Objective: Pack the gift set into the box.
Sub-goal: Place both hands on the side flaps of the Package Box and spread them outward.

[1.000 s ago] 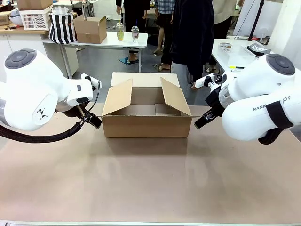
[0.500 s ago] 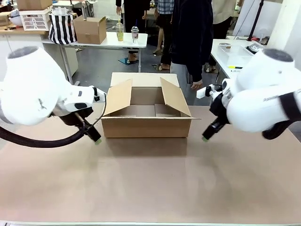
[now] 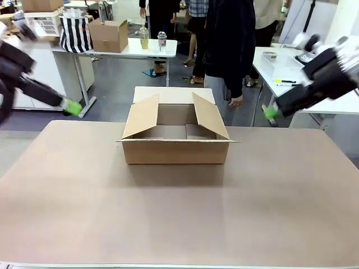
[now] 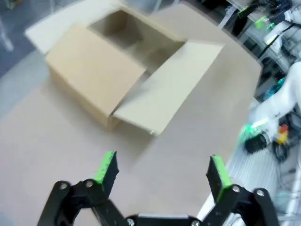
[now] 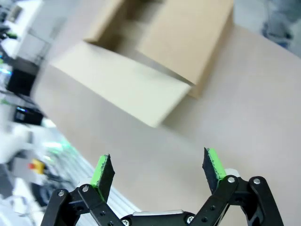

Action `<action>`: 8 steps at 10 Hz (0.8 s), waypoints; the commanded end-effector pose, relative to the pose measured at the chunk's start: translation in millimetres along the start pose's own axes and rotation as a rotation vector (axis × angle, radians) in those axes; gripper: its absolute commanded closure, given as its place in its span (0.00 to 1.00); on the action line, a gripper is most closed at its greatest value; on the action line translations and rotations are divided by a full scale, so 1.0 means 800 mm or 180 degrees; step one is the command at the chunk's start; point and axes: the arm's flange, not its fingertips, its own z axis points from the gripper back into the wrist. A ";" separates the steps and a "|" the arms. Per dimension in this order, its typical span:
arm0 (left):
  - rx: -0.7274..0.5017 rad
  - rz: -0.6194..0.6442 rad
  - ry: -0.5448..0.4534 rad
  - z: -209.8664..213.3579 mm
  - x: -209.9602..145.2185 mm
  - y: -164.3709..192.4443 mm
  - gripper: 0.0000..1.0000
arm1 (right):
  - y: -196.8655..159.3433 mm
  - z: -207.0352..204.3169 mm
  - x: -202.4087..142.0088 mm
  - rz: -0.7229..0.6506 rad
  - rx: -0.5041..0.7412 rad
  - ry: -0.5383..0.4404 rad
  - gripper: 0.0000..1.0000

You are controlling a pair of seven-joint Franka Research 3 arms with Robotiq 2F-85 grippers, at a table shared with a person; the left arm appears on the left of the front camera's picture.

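Box (image 3: 175, 147), brown corrugated cardboard, wide and shallow, mid-table (image 3: 168, 213) toward far side; all four flaps out, side flaps angled upward, far flap laid back; interior bare, only bottom flaps and their seam visible. Left gripper (image 4: 162, 171) raised off to one side, well apart from carton, green pads spread wide, nothing between them. Right gripper (image 5: 157, 169) likewise lifted clear on opposite side, fingers parted, nothing held. Beyond far edge, person (image 3: 230, 45) in dark clothing, one hand (image 3: 235, 101) hanging near table edge.
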 end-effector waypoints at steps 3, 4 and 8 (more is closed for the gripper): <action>0.0000 0.0000 0.0000 0.000 0.000 0.000 0.00 | 0.000 0.000 0.000 0.0000 0.0000 0.0000 0.00; 0.0000 0.0000 0.0000 0.000 0.000 0.000 0.00 | -0.006 0.012 0.004 -0.0358 0.0251 -0.0271 0.00; -0.1054 0.1612 0.0032 -0.005 0.011 0.036 0.00 | -0.058 -0.008 0.039 -0.3094 0.2411 -0.0283 0.00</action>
